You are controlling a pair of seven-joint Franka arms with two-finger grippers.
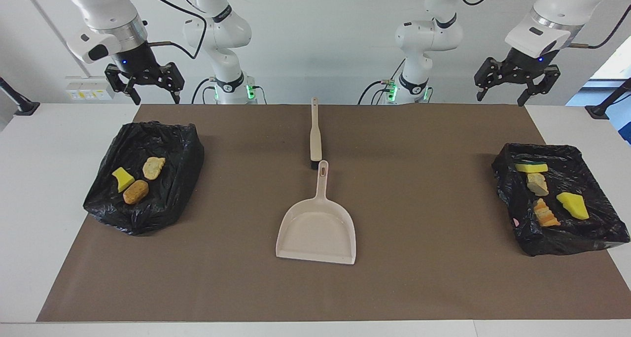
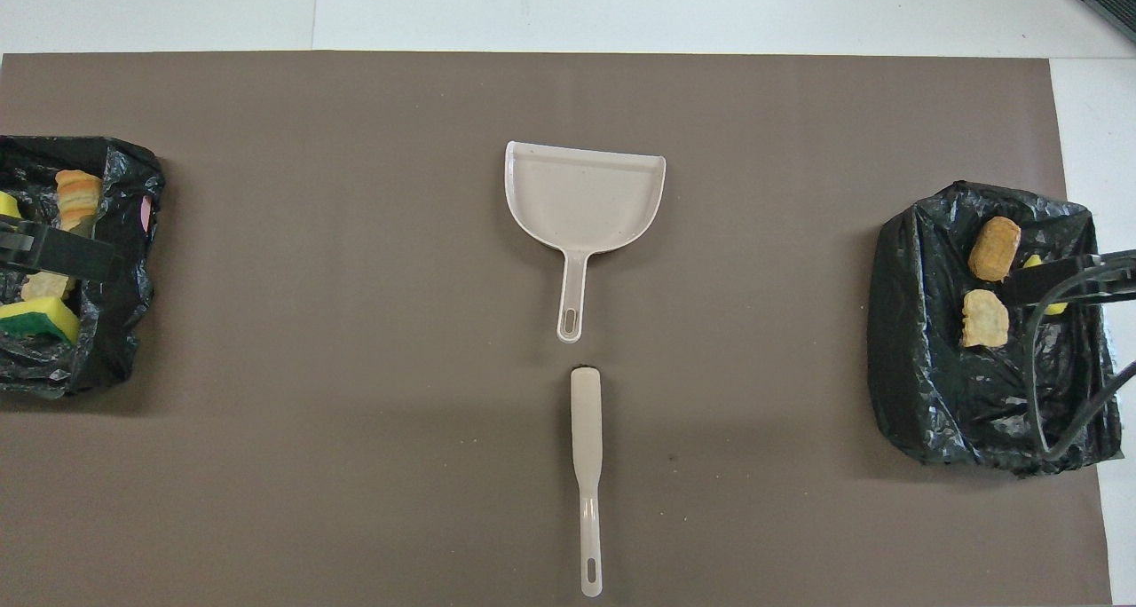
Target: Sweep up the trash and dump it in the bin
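**A:** ok so where's the trash at? the table looks pretty tidy

**B:** all of it's sitting in the two bins lined with black bags. The bin (image 1: pixel 143 179) at the right arm's end has three pieces: a yellow sponge chunk (image 1: pixel 122 178) and two brownish bread lumps (image 1: pixel 143 179). The other bin (image 1: pixel 557 204) at the left arm's end holds four, a mix of yellow sponge bits (image 1: pixel 573 205) and tan bread pieces (image 1: pixel 545 213)

**A:** and the dustpan?

**B:** the dustpan (image 1: pixel 318 223) lies flat mid-mat, handle pointing toward the robots. The brush (image 1: pixel 315 132) lies in line with it, nearer the robots, its head just beside the dustpan's handle tip

**A:** arms doing anything?

**B:** nope, both waiting up in the air. Right gripper (image 1: pixel 150 93) hangs over its end of the table, jaws apart, holding nothing. Left gripper (image 1: pixel 505 90) same deal at its end, jaws apart too
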